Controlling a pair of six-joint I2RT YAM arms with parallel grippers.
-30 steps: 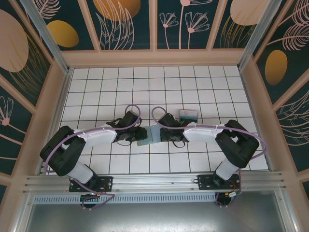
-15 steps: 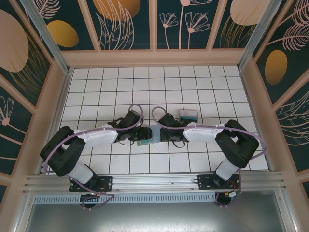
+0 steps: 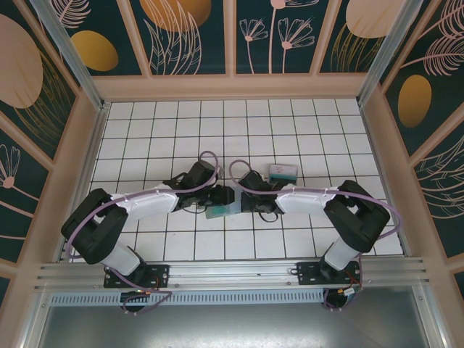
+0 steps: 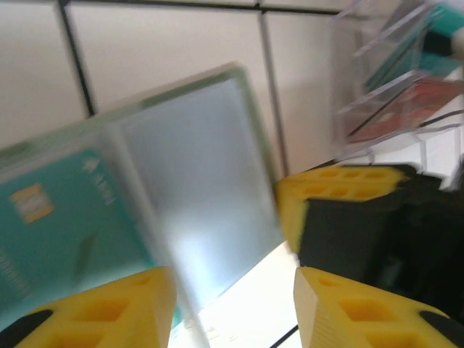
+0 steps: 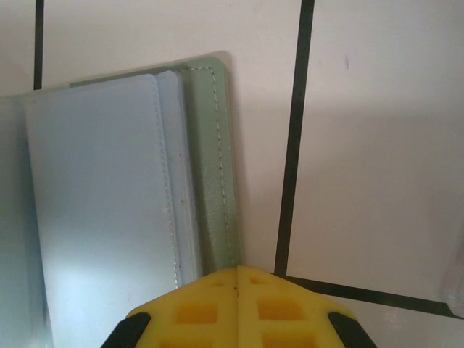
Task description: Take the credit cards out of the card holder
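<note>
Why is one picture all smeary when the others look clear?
Left wrist view: the card holder and teal card are smeared, probably motion blur, with white glare low on the holder. Right wrist view: sharp, the stitching shows. Top view: crisp, evenly lit.

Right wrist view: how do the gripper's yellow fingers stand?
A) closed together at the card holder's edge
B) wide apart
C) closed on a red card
A: on the right gripper the yellow pads meet with no gap, at the edge of the open card holder.
</note>
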